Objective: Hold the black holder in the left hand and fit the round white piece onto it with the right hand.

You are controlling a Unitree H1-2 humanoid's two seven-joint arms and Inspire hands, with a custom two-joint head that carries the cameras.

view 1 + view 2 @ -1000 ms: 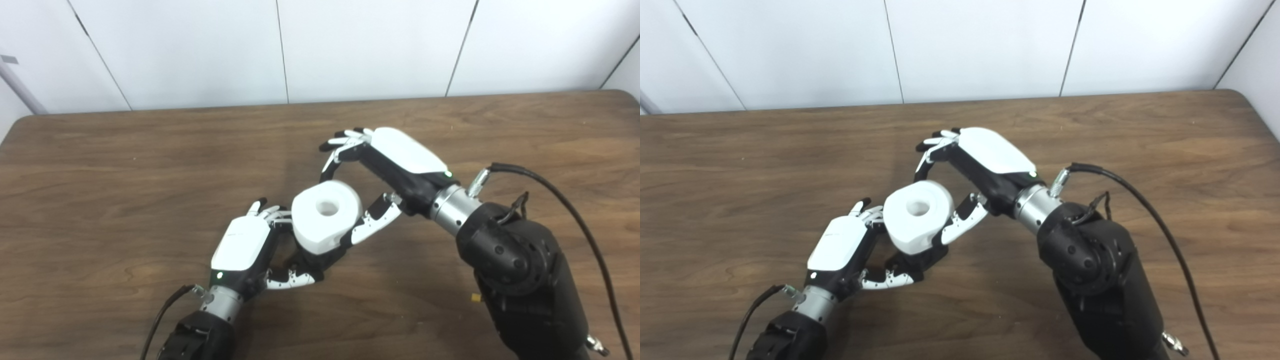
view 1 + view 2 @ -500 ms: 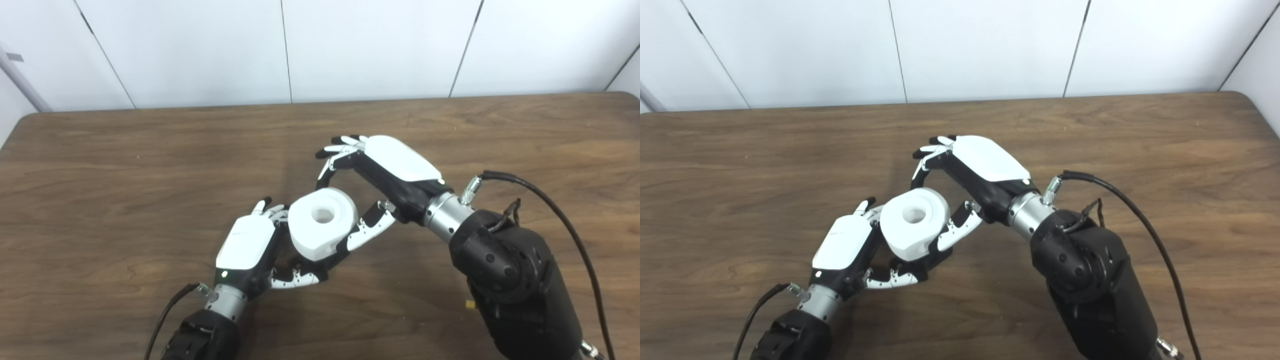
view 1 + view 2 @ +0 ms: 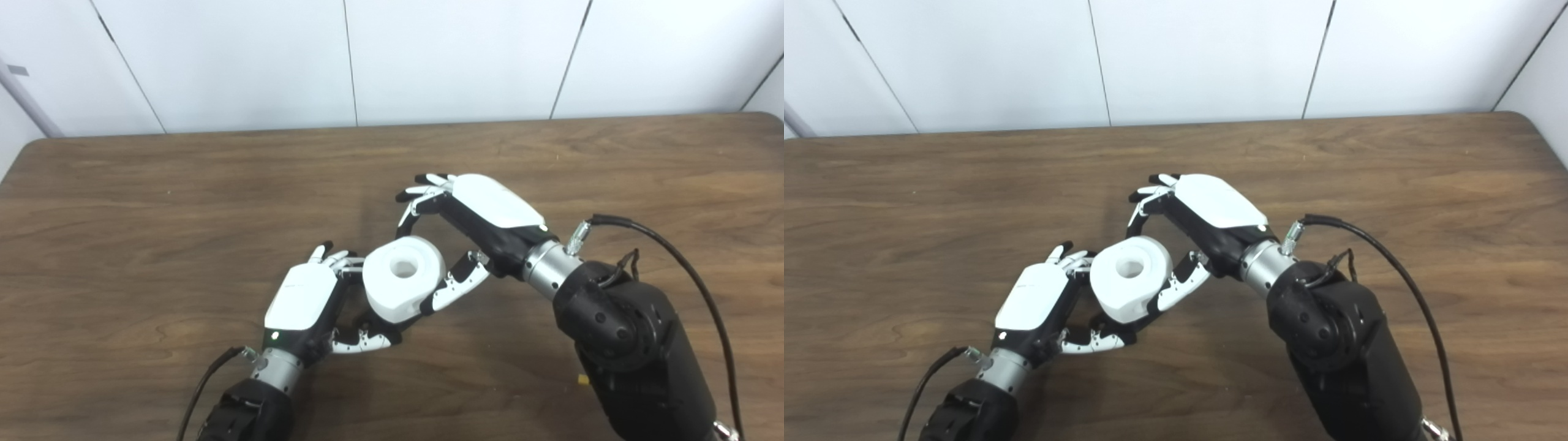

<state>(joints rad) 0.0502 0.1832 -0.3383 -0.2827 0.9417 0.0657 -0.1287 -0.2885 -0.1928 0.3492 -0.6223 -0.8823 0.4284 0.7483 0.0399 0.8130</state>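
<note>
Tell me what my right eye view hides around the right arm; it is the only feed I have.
Observer: A small yellow bit lies on the table beside the right forearm. In your view that arm covers it.
Operator: Check the far left edge too.
Observer: A grey pole slants up along the wall there. Your view catches only a sliver of it at the frame edge.
</note>
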